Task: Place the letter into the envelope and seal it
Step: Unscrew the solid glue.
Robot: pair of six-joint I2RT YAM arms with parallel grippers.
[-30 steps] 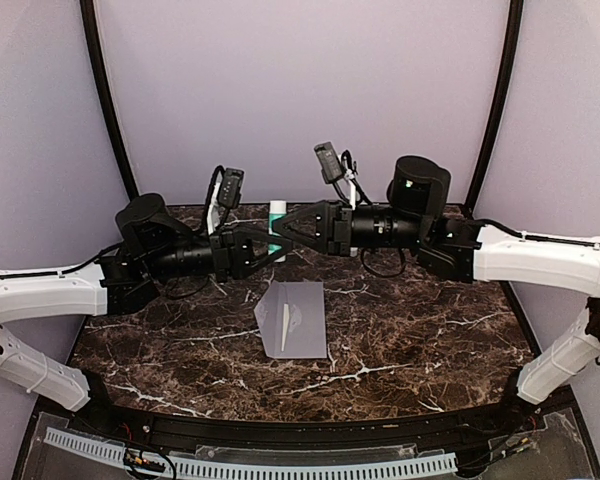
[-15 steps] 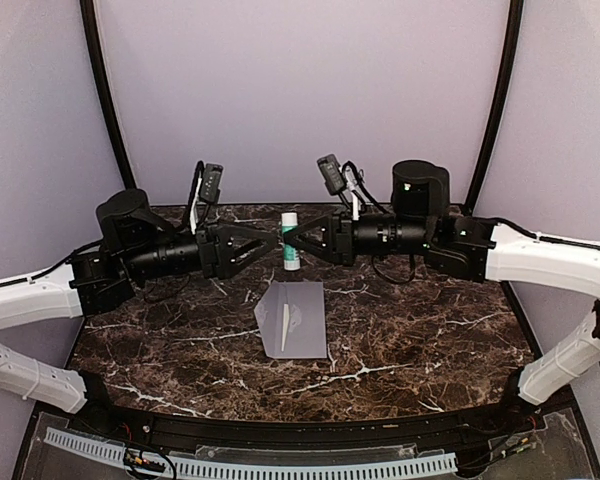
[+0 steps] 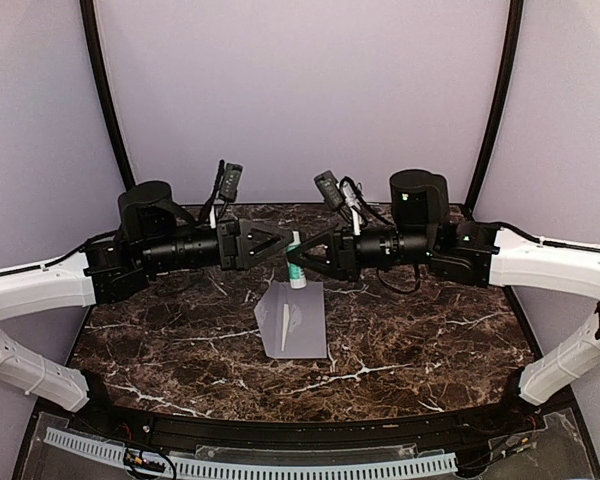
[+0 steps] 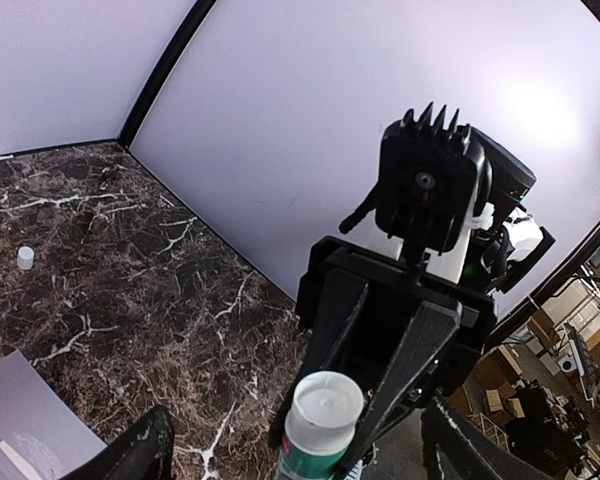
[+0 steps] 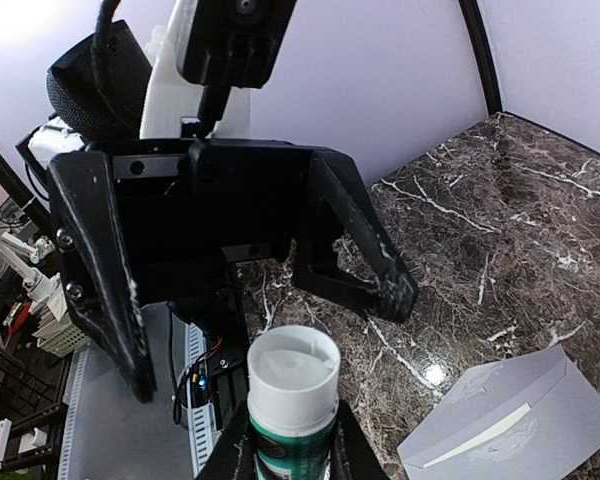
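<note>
Both arms reach in from the sides, forearms level and about in line, meeting nose to nose above the far centre of the bench [image 3: 430,340]

Left gripper [image 3: 283,245]: spread wide, nothing in it, fingers pointing right at the other gripper. Its wrist camera looks straight into the right gripper, the stick's white top close between its own fingers

Right gripper [image 3: 302,262]: narrow, clamped on a glue stick [image 3: 296,262], a white tube with a green label. Stick roughly upright, tilted slightly, its white end up. Fingers grip the tube on the label, below the white top

Envelope [image 3: 295,320]: flat on the bench at centre, just near of the two grippers and below them, touched by neither. Pale strip [image 3: 283,318] runs across its face; cannot tell what it is

Letter: cannot make it out in any view

Small white round piece [image 4: 25,258] lies alone on the bench, well apart from the envelope
</note>
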